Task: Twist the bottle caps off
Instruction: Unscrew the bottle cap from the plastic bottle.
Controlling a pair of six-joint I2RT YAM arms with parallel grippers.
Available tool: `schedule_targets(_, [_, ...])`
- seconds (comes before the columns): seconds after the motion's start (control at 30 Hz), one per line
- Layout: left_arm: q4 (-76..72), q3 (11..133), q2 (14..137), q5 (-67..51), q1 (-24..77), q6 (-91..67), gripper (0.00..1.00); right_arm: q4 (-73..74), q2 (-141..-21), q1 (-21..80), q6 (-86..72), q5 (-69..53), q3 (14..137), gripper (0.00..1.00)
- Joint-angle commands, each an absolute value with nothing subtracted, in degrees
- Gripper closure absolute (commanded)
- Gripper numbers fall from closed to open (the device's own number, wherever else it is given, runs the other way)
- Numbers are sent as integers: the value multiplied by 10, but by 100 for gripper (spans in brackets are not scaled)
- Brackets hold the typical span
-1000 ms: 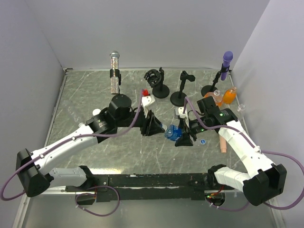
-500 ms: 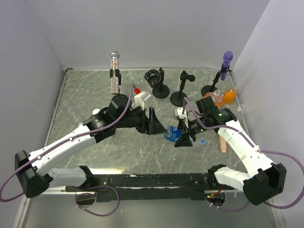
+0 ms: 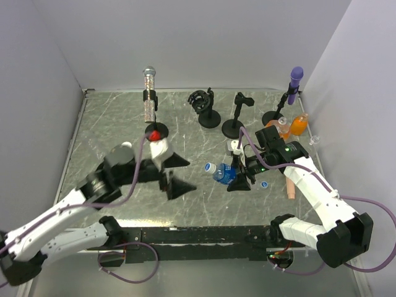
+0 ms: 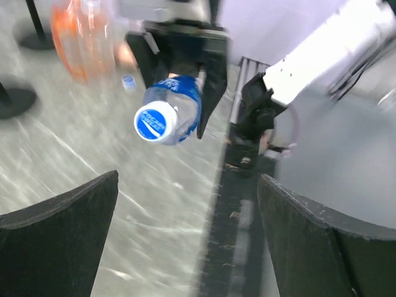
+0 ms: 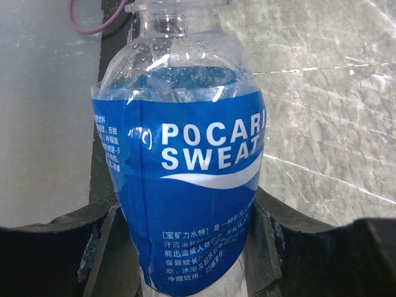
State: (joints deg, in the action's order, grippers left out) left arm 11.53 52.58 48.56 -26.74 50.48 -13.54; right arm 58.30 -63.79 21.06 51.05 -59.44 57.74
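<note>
A clear bottle with a blue label [image 3: 226,175] lies tilted off the table, and my right gripper [image 3: 238,177] is shut on its body. In the right wrist view the label [image 5: 185,173] fills the gap between the black fingers [image 5: 291,241]. Its white cap with a blue centre [image 3: 209,167] sits on the neck, pointing left; the left wrist view shows that cap [image 4: 153,122] end-on. My left gripper [image 3: 185,174] stands open and empty, well left of the cap, with bare table between its fingers [image 4: 55,235]. A loose blue cap [image 3: 264,184] lies on the table.
Two orange bottles [image 3: 299,125] stand at the right near the wall. Black stands [image 3: 209,117] line the back, one with a silver glitter microphone [image 3: 148,77], one with a purple microphone [image 3: 296,75]. A peach-coloured object [image 3: 289,189] lies beside the right arm.
My left gripper has opened, let go of the bottle's cap end and drawn back to the left and nearer. The cap stays on the bottle. The right arm has not moved.
</note>
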Motion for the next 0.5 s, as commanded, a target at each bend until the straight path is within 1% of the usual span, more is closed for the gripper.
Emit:
schedule_targets(0.0, [-77,395,401,-315,504,89,3,577,-633,212,526,-616,588,73])
schedule_targets(0.03, [-116,378,395,-316,504,117,3,577,-632,210,526,-615,587,74])
schedule_targets(0.1, [-125,387,414,-318,504,160,3,575,-629,211,526,-614,585,73])
schedule_targets(0.2, [-74,449,486,-348,504,212,3,573,-628,211,524,-613,583,73])
schedule_targets(0.27, [-74,474,532,-364,504,221,3,574,-631,211,525,-613,584,73])
schedule_targets(0.37, [-96,485,567,-388,504,222,1,576,-632,210,526,-612,586,73])
schedule_targets(0.47, [-105,495,589,-417,504,217,7,571,-628,209,525,-612,580,74])
